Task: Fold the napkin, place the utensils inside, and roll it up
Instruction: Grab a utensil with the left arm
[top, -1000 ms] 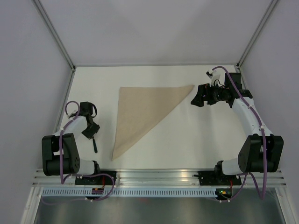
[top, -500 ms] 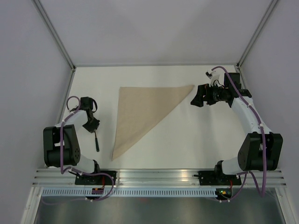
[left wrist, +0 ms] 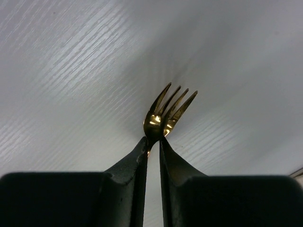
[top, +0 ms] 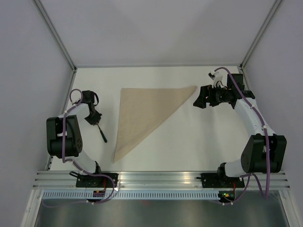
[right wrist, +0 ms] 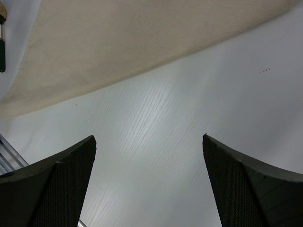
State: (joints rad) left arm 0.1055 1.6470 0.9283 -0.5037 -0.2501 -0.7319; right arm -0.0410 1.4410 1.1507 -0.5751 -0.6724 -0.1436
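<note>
**Worktop:** white matte worktop (top: 189, 146), with grey walls on three sides.

**Napkin:** plain beige-tan cloth napkin (top: 142, 111), folded into a flat triangle.
- It lies about mid-worktop, a little toward the left edge.
- One side runs parallel to the far edge and a second runs down toward the near edge. The long slanted side faces the right edge.
- The narrowest tip points at the near edge.
- In the right wrist view, the cloth (right wrist: 142, 38) fills the upper part of the picture.

**Arms:** two white-and-black arms with purple cables.
- The left arm (top: 64, 142) is folded back along the left edge.
- The right arm (top: 253, 123) reaches toward the far right corner.

**Right gripper:** the right gripper (top: 198, 100) has its jaws wide apart and nothing between them. It sits just beside the napkin's far right tip, not touching it. The wrist view (right wrist: 148, 137) shows bare worktop between the fingers.

**Left gripper:** the left gripper (top: 93, 118) is near the left edge, well apart from the napkin. Its jaws are narrow, pinched on the fork's neck (left wrist: 154, 139).

**Fork:** thin four-tined fork, its dark handle (top: 102, 135) angled toward the near edge and the napkin. Its head looks gold in the wrist view (left wrist: 169, 106). I cannot tell whether it rests on the worktop.
</note>
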